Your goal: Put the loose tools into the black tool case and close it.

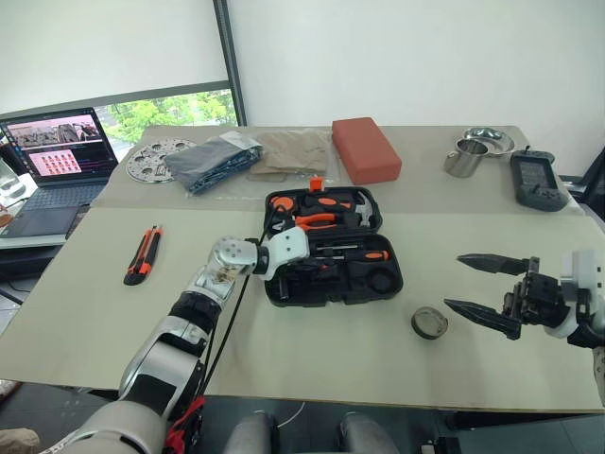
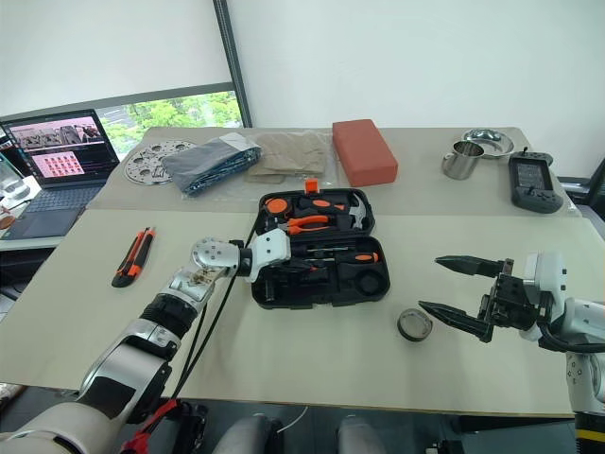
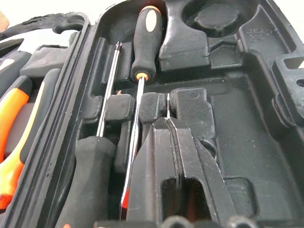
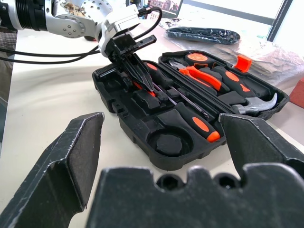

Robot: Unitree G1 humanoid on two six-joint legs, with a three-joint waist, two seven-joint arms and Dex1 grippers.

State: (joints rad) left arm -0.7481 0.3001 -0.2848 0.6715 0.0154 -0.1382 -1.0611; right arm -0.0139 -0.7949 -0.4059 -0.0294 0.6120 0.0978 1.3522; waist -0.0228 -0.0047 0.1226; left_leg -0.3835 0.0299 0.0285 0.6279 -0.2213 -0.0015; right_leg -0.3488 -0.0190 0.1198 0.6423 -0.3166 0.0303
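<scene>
Nearest to me, the right gripper (image 1: 484,284) hangs level over the table's (image 1: 85,312) near right part with its two black, ridged fingers spread wide and nothing between them; the small grey ring-shaped roll (image 1: 429,323) lies flat just beside its lower fingertip, apart from it. Further left, the left gripper (image 4: 142,78) reaches down into the near half of the black tool case (image 1: 333,246), fingers pressed together, tips resting among the moulded slots beside two long-shafted screwdrivers (image 3: 137,95) already seated there; whether it pinches anything I cannot tell. Case lies open flat at the table's middle: hard matte black plastic, moulded recesses, a round empty well (image 4: 167,142) at the near right corner, small orange latch (image 1: 316,183) standing on the far edge. Far half holds orange-and-black handled tools and a steel hammer head (image 4: 259,105). Utility knife (image 1: 143,254), orange and black, slim, lies alone well to the case's left. Behind the case: red-brown rectangular block (image 1: 365,148), smooth-faced; steel cup (image 1: 465,158), shiny, beside a dark handheld device (image 1: 537,180).
</scene>
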